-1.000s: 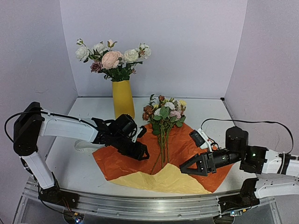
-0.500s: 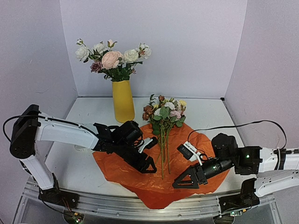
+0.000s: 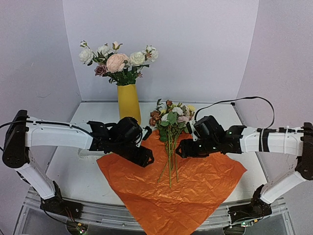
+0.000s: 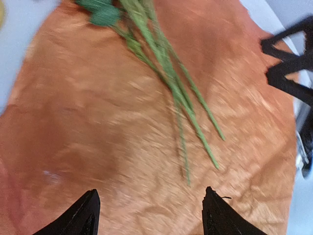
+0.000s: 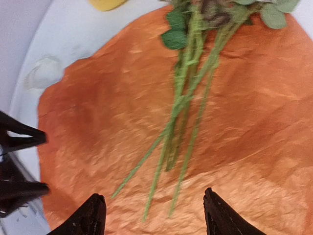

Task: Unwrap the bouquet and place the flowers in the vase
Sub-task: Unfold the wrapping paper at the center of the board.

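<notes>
The bouquet is unwrapped. Its crinkled orange paper (image 3: 195, 188) (image 4: 83, 127) (image 5: 93, 112) lies spread flat on the table. The flowers (image 3: 171, 120) rest on it, with their thin green stems (image 4: 171, 83) (image 5: 186, 103) pointing towards the near edge. My left gripper (image 3: 146, 158) (image 4: 151, 192) hovers open over the paper just left of the stem ends. My right gripper (image 3: 180, 151) (image 5: 154, 194) hangs open just right of them. Neither holds anything. The yellow vase (image 3: 129, 104) stands behind, to the left of the blooms.
A big bunch of white and pink roses (image 3: 117, 61) fills the vase's mouth. A crumpled cream ribbon (image 3: 86, 153) (image 5: 44, 71) lies on the table left of the paper, partly under my left arm. Lilac walls close in the back and sides.
The paper's folded-up yellow near flap has dropped flat, leaving the sheet all orange. My right gripper swung from the near right up to the stems. The left gripper shifted slightly.
</notes>
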Controlling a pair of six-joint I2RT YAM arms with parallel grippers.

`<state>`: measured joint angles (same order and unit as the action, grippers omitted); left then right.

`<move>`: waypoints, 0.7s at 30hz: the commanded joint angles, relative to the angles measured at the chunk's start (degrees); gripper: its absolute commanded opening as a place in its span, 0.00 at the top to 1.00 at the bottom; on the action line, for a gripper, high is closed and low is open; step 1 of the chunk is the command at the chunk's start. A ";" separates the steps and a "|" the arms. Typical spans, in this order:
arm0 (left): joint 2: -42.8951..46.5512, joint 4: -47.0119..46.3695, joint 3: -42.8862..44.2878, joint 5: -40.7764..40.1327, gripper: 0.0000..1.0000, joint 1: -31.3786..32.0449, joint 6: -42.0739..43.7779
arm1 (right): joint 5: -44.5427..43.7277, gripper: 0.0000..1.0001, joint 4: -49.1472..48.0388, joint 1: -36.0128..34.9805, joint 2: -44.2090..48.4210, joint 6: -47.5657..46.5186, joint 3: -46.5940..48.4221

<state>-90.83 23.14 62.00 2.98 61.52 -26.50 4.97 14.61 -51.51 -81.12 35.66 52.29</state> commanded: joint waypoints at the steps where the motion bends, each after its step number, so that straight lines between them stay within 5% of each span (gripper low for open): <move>1: -2.59 2.18 5.12 -20.34 0.28 -3.97 -1.37 | -11.74 0.30 3.89 5.05 -5.65 -5.53 4.95; 11: -13.69 1.95 10.80 -27.86 0.29 -11.17 1.79 | -17.05 0.31 7.53 16.29 -19.01 -10.10 13.73; 17: -15.02 1.41 9.93 -26.14 0.12 -13.46 1.80 | -17.54 0.27 8.95 21.34 -22.17 -12.20 15.55; 21: -15.72 1.11 9.68 -23.48 0.16 -14.91 2.95 | -17.71 0.22 10.39 23.68 -24.61 -13.62 16.89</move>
<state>-106.26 24.53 70.19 -22.02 47.94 -25.17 -10.76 22.39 -29.50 -103.39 24.32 66.30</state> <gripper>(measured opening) 0.858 0.772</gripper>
